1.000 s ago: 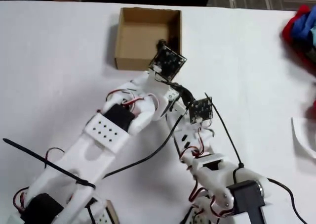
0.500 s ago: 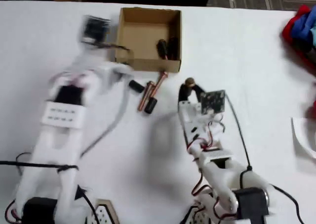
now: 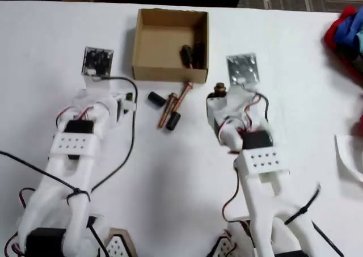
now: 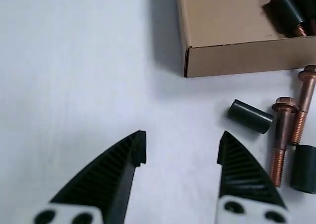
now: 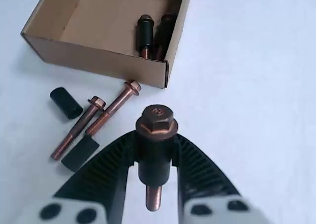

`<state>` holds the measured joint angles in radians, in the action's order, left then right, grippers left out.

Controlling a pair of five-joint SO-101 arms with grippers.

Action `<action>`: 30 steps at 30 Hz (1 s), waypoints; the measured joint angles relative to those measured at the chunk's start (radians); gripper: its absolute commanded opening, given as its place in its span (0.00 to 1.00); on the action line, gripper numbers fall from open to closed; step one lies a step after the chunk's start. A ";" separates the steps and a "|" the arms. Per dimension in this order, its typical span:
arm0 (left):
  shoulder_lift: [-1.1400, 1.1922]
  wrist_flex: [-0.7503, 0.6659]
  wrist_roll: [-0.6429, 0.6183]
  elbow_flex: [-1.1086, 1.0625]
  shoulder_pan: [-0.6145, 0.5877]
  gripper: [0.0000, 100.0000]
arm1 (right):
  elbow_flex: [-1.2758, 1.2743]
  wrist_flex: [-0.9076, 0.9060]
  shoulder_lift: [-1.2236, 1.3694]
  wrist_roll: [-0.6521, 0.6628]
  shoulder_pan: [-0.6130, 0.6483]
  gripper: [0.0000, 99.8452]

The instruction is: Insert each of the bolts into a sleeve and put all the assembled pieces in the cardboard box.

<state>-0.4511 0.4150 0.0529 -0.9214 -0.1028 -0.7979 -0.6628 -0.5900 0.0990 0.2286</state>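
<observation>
The cardboard box (image 3: 148,47) stands at the table's far middle with two sleeved bolts (image 3: 191,55) in its right corner, also seen from the right wrist (image 5: 146,33). In front of it lie two bare copper bolts (image 3: 174,104) and two loose black sleeves (image 3: 157,98) (image 3: 173,121). My right gripper (image 5: 155,137) is shut on a sleeved bolt (image 5: 155,130), held upright just right of the loose parts (image 3: 219,90). My left gripper (image 4: 180,147) is open and holds nothing. It hovers over bare table left of the box corner (image 4: 187,61) and the nearer sleeve (image 4: 249,116).
A bundle of coloured cloth (image 3: 346,30) lies at the far right edge, with a white object (image 3: 349,160) below it. Bare white table stretches left of the box and in front of the loose parts.
My left arm has swung away from the box's right corner to the left and now sits left of the box. The right arm has straightened and carried the sleeved bolt slightly toward the box.
</observation>
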 measured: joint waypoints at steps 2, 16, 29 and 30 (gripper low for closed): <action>0.000 -0.052 0.000 -0.044 -0.017 0.25 | 0.109 -0.072 0.066 0.061 0.003 0.02; -0.002 -0.230 0.000 -0.178 -0.068 0.25 | 1.346 -0.563 1.020 0.089 0.026 0.02; -0.002 -0.230 0.000 -0.178 -0.066 0.25 | 2.309 -0.615 1.689 0.091 0.078 0.02; -0.002 -0.230 0.000 -0.178 -0.066 0.25 | 2.312 -0.588 1.700 0.091 0.087 0.02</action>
<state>-0.4526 0.1849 0.0529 -1.0994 -0.1688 1.5144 -1.2505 1.1101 0.1895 0.3161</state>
